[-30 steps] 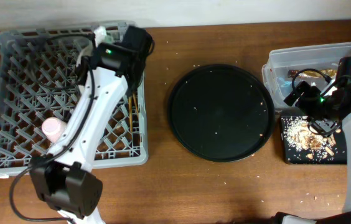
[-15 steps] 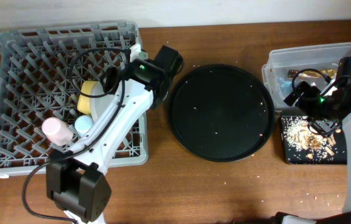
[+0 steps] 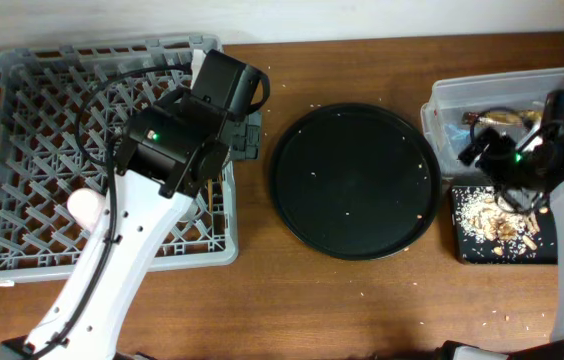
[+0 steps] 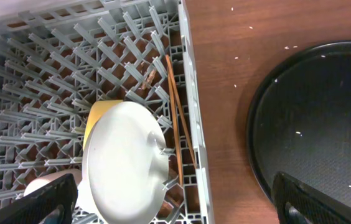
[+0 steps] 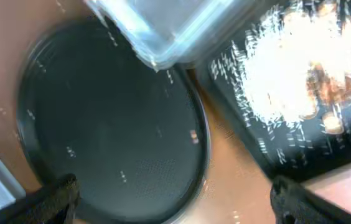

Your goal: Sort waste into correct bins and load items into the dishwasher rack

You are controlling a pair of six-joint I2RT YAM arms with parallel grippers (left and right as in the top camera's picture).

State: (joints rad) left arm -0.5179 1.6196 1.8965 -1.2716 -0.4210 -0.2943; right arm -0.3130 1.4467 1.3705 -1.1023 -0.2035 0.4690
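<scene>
The grey dishwasher rack holds a pink cup, and my left arm covers its right half. In the left wrist view a pale plate leans against a yellow bowl, the pink cup peeks in at the lower left, and wooden chopsticks lie along the rack's right wall. My left gripper hangs wide open above that wall, holding nothing. My right gripper is open and empty above the front edge of the clear bin. A golden wrapper lies in the clear bin.
A large round black tray with a few crumbs sits between the rack and the bins. Small crumbs speckle the wooden table round it. The right wrist view is blurred; it shows the clear bin's corner and the bright crumbs.
My left gripper has gone from shut to wide open. The left arm swung from the rack's back edge towards the round tray, then back over the rack's right wall. The right arm barely shifted.
</scene>
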